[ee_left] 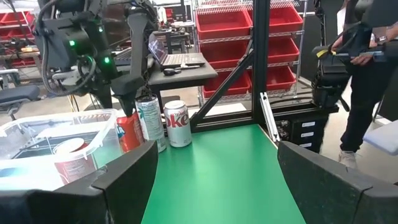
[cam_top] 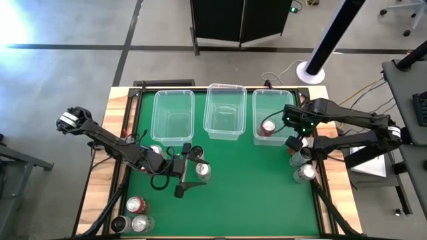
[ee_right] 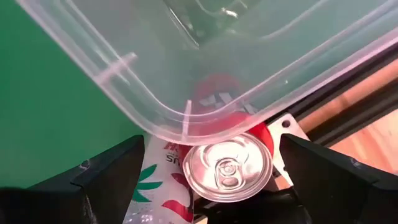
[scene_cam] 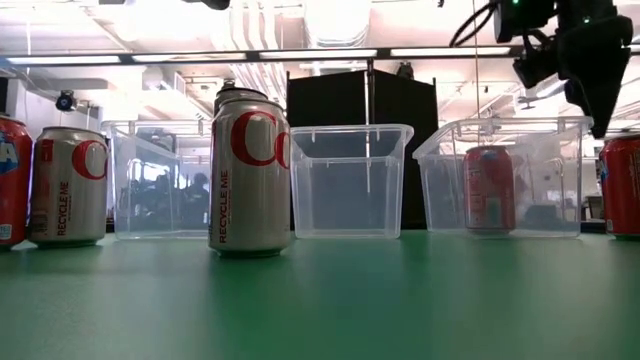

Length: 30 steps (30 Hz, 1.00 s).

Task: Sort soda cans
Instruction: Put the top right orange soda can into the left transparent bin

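Red soda can at the low view's left edge [scene_cam: 10, 180]: cut off by the frame, only its right part shows.
Red soda can at the low view's right edge [scene_cam: 623, 186]: cut off by the frame.
Red soda can under the clear plastic bin's corner [ee_right: 227, 163]: its upper body is seen only blurred through the clear plastic bin [ee_right: 186, 68].
Green-and-white soda can beside it [ee_right: 155, 186]: cut off by the frame, label unreadable.
Dark-topped soda can behind the silver-white soda can [scene_cam: 248, 170]: only its top [scene_cam: 240, 94] shows.
Person in dark clothing [ee_left: 367, 81]: cut off by the frame's top and right edges.
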Motion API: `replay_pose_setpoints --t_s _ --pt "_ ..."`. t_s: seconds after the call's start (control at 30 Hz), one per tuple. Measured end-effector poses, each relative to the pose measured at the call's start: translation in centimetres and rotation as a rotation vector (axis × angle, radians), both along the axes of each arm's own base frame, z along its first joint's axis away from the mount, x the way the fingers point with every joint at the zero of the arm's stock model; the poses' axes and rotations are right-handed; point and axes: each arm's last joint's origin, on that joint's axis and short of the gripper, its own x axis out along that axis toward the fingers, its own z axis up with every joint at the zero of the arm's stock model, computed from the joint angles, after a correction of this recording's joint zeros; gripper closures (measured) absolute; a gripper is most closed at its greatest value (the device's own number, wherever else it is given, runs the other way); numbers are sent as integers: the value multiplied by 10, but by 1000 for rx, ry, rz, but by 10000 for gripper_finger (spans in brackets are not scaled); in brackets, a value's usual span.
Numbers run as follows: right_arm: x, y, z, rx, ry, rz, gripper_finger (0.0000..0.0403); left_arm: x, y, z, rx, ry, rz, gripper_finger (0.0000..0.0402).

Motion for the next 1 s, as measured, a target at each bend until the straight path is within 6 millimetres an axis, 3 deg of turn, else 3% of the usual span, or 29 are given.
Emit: replay_pose_setpoints --t_s 0.4,0.6,0.87,1.0 --pt "-5 2 -30 13 85 -36 35 0 0 0 0 2 0 86" --pt "-5 1 -30 -10 86 -43 38 0 0 0 -4 3 0 86" --pt "3 4 -38 17 148 75 105 0 0 0 -7 2 0 86" --pt "7 4 -40 31 169 118 111 0 0 0 -17 4 0 86"
